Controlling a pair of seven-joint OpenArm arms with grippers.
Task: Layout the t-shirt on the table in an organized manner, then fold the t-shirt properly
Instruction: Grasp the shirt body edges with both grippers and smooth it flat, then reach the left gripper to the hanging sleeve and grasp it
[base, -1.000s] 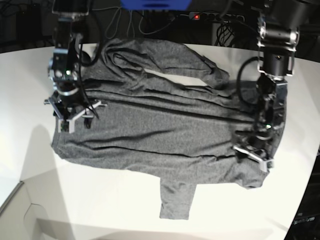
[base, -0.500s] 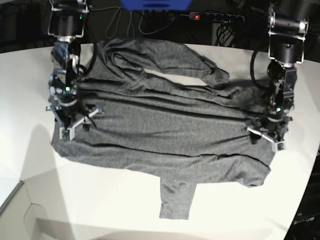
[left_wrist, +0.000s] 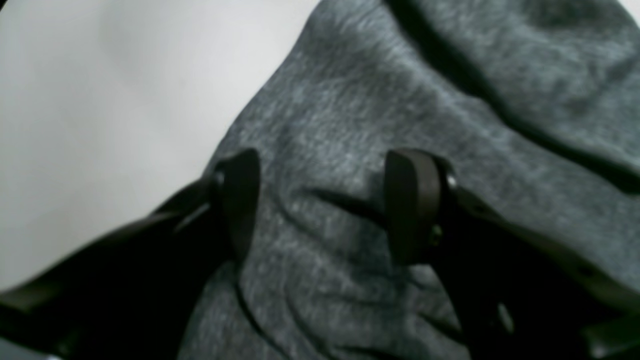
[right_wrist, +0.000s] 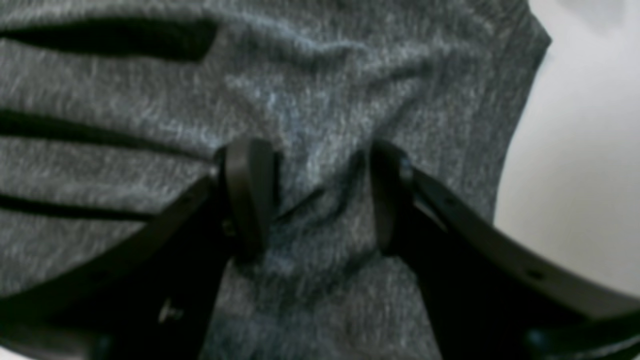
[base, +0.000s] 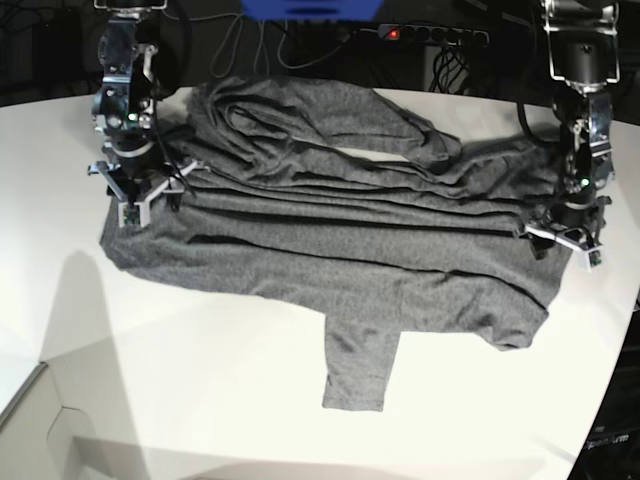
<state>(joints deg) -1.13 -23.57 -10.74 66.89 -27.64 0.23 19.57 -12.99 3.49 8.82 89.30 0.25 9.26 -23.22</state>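
The dark grey t-shirt (base: 330, 240) lies spread lengthwise across the white table (base: 200, 380), its far side in long folds and one sleeve (base: 358, 370) pointing toward the front. My right gripper (base: 135, 198) stands on the shirt's left end. In the right wrist view this gripper (right_wrist: 315, 200) is open, fingertips pressed into the t-shirt (right_wrist: 150, 90) with puckered cloth between them. My left gripper (base: 563, 243) stands on the shirt's right end. The left wrist view shows that gripper (left_wrist: 325, 205) part open, tips on the t-shirt (left_wrist: 400, 90), a low wrinkle between them, beside bare table (left_wrist: 100, 100).
A power strip (base: 430, 35) and cables lie behind the table's far edge, next to a blue object (base: 310, 8). The table's curved edge (base: 610, 400) runs close by at the right. A pale flat panel (base: 40, 425) sits at the front left corner.
Both grippers have moved toward the back of the table, and the shirt's two ends have slid back with them. The shirt's body now lies more bunched.
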